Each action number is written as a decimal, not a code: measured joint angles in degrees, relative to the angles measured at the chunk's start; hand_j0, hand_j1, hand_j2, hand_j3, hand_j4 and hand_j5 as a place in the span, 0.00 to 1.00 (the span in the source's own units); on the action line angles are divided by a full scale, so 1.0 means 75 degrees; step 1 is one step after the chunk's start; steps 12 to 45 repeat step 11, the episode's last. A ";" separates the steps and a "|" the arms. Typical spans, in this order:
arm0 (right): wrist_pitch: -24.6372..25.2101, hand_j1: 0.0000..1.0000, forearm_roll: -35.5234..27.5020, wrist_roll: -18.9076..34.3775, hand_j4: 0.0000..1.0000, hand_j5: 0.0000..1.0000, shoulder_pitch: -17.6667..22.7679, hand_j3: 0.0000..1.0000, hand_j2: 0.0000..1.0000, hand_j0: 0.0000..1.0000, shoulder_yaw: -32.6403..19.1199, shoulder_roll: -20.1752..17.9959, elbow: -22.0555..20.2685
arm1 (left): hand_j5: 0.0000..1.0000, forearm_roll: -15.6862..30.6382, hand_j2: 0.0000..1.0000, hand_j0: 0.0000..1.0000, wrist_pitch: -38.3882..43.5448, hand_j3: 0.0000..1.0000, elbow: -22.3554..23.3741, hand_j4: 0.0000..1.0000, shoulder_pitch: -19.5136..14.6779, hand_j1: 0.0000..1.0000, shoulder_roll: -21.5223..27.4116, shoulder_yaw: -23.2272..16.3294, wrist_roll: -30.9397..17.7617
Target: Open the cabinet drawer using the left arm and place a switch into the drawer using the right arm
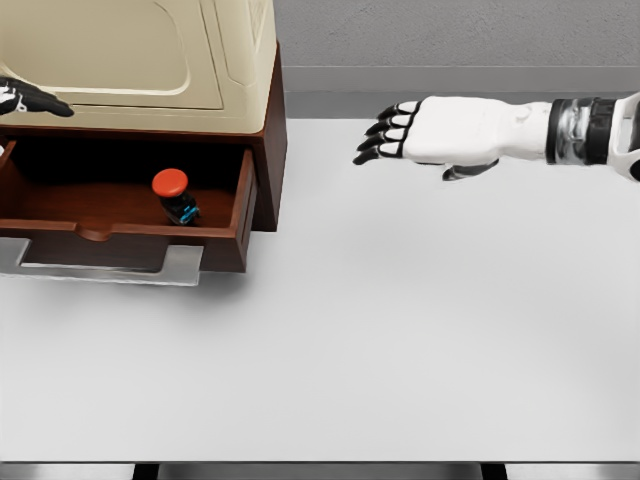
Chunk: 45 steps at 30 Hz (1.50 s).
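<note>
Fingers point(385, 130) of the right hand point(440, 135) are stretched out flat and slightly spread, holding nothing, their dark tips pointing toward the cabinet while the thumb hangs below the palm. Well off beyond those fingertips, lower and past the cabinet's corner, the switch point(175, 195) lies inside the open drawer point(120, 240): a red round cap on a dark body with a blue mark, tilted over near the drawer's right wall and just behind its front board. The drawer is pulled out from the brown cabinet point(268, 150), its pale metal handle point(110, 265) hanging forward over the white table point(400, 330). At the far edge of the view, level with the top of the drawer opening, the dark fingers and a white part of the left hand point(30, 98) show against the cream upper panel; the fingers look stretched out toward the right. Judging from how things lie, both parts of the task look done: the drawer is open and the switch rests in it, so what remains seems to be only drawing the arms clear. Below and in front of the right fingers the table gives broad free room, the nearest hard edge being the cabinet's right corner ahead of the fingertips, apart from them.
</note>
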 measured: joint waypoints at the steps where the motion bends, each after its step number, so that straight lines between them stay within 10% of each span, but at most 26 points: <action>1: 0.0003 1.00 -0.0106 -0.0001 1.00 1.00 0.0223 1.00 1.00 1.00 -0.0264 -0.0250 -0.0018 | 1.00 0.0002 1.00 1.00 -0.0001 1.00 -0.0250 1.00 0.0000 1.00 -0.0052 -0.0002 0.0001; 11: 0.0013 1.00 -0.0376 -0.0003 1.00 1.00 0.0586 1.00 1.00 1.00 -0.0373 -0.0959 0.0250 | 1.00 0.0009 1.00 1.00 0.0001 1.00 -0.1017 1.00 0.0142 1.00 -0.0516 0.0003 -0.0001; 45: 0.0013 1.00 -0.0376 -0.0003 1.00 1.00 0.0586 1.00 1.00 1.00 -0.0373 -0.0959 0.0250 | 1.00 0.0009 1.00 1.00 0.0001 1.00 -0.1017 1.00 0.0142 1.00 -0.0516 0.0003 -0.0001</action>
